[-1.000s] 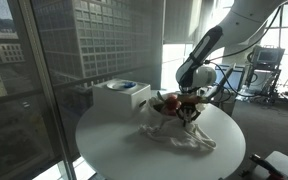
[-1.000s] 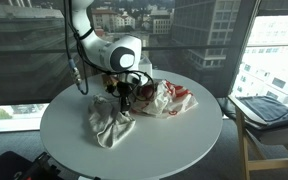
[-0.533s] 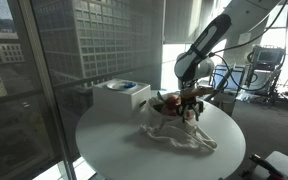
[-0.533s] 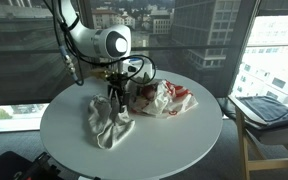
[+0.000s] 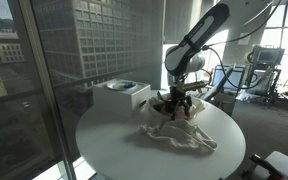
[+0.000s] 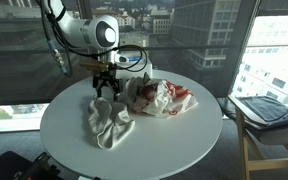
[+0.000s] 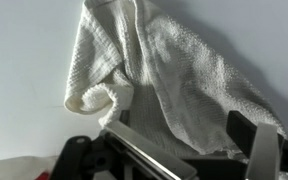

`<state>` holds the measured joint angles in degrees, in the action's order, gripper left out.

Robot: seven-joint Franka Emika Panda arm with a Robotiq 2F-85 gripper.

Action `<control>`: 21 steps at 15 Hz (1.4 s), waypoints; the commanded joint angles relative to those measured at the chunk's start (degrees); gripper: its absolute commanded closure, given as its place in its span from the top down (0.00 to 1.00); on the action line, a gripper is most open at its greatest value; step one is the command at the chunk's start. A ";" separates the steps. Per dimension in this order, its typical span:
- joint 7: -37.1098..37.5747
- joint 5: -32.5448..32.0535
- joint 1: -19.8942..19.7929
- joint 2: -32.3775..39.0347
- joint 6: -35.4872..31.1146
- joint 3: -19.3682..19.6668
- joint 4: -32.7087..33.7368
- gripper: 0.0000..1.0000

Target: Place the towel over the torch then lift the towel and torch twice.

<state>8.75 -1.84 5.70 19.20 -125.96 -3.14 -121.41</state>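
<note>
The white towel (image 6: 108,120) lies crumpled on the round white table (image 6: 74,140), and both exterior views show it (image 5: 181,136). The wrist view shows its folds (image 7: 154,70) spread just below the fingers. My gripper (image 6: 106,90) hangs open a little above the towel's far end, with nothing between its fingers (image 7: 252,140). In an exterior view the gripper (image 5: 177,102) is over the towel's back edge. The torch is hidden in every view.
A crumpled red-and-white bag (image 6: 167,98) lies beside the towel toward the table's far side, close to the gripper. A white box (image 5: 120,95) stands at the table's back edge. Large windows surround the table. A chair with a cushion (image 6: 269,108) stands nearby.
The gripper has opened, let go of the towel and risen above it. The towel has settled on the table.
</note>
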 commanded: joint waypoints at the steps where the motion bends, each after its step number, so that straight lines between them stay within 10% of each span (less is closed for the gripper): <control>1: -5.20 -0.90 -0.06 4.44 4.64 -0.58 5.88 1.00; 21: -7.72 6.88 -3.62 18.46 -1.25 -0.68 13.42 1.00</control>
<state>1.65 4.03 2.14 34.62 -126.63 -3.60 -111.12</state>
